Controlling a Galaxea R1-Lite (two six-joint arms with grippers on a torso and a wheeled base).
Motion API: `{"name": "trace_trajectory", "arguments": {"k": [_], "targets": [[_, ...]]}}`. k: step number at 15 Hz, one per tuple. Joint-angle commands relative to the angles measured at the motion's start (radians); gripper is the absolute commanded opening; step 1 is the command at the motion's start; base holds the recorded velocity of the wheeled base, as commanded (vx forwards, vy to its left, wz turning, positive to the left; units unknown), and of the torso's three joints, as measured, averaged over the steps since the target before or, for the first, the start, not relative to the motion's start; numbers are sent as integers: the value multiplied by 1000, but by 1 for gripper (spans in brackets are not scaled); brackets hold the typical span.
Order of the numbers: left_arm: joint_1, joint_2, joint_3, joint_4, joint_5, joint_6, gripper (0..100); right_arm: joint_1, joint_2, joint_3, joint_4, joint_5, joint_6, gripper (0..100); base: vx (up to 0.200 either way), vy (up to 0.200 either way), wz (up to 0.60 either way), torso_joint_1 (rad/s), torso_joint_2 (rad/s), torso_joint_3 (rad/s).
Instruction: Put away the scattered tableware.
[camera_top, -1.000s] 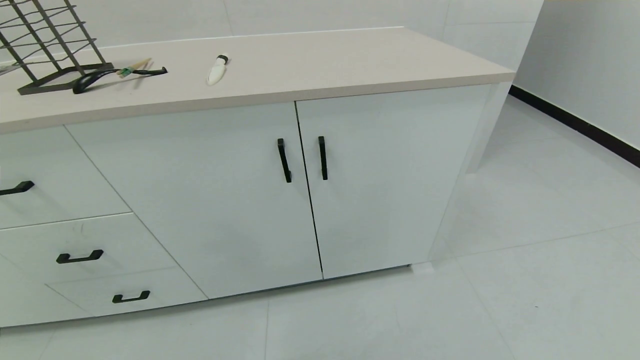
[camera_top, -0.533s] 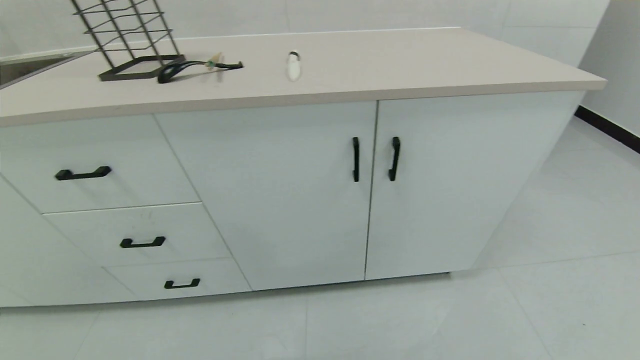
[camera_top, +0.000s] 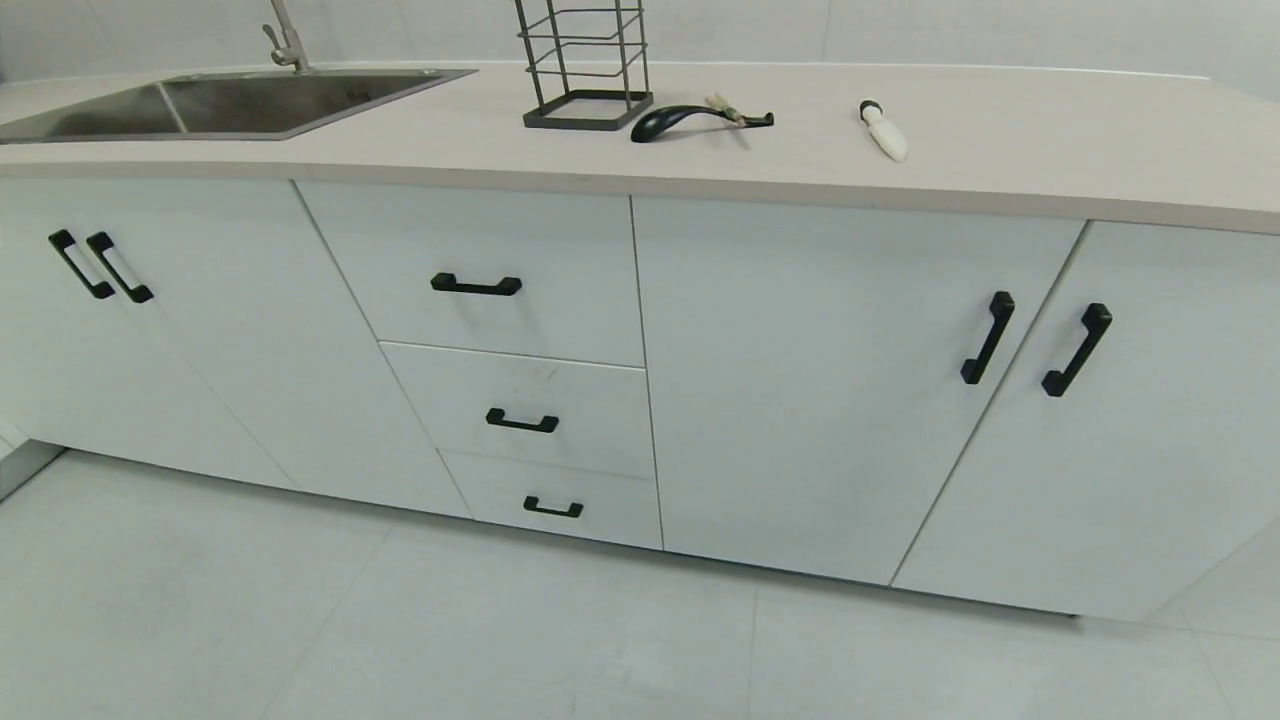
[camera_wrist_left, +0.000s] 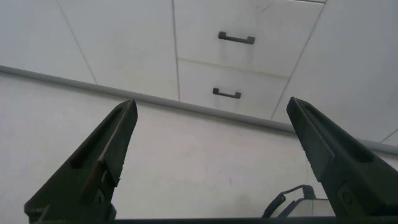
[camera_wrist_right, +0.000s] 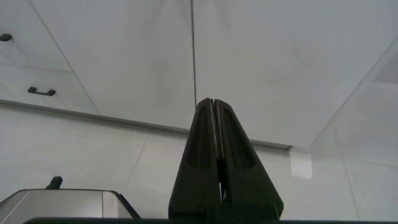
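Black and spread wide, the left gripper (camera_wrist_left: 211, 107) hangs low and empty, facing the lower drawers (camera_wrist_left: 227, 93) just above the floor. The right gripper (camera_wrist_right: 213, 102) is pinched closed on nothing and points at a cabinet door (camera_wrist_right: 267, 62). Everything to be tidied sits higher up and ahead of both, on the pale counter (camera_top: 1000, 170). A black spoon (camera_top: 690, 118) lies lengthwise along the counter, its bowl almost touching the base of the wire rack (camera_top: 585, 60) and its handle running away to the right. A small wooden-handled piece (camera_top: 722, 105) lies against that handle. Farther right and well apart, a white utensil (camera_top: 885, 130) lies slanted, its dark end toward the wall. By my reckoning the right arm has the shorter way to the white utensil, while the spoon sits about midway between the arms. Either arm must rise above the counter edge first, and the right must open.
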Motion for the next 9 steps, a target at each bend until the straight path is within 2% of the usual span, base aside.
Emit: {"name": "trace_trajectory", "arguments": {"k": [1,9], "targets": [[1,0,0,0,-1,0,100,1,2,0,-1,0,-2,0,200,0,0,2,-2,-2],[1,0,-2,0,-1,1,100,1,2,0,1,0,0,0,200,0,0,1,4,5]]}}
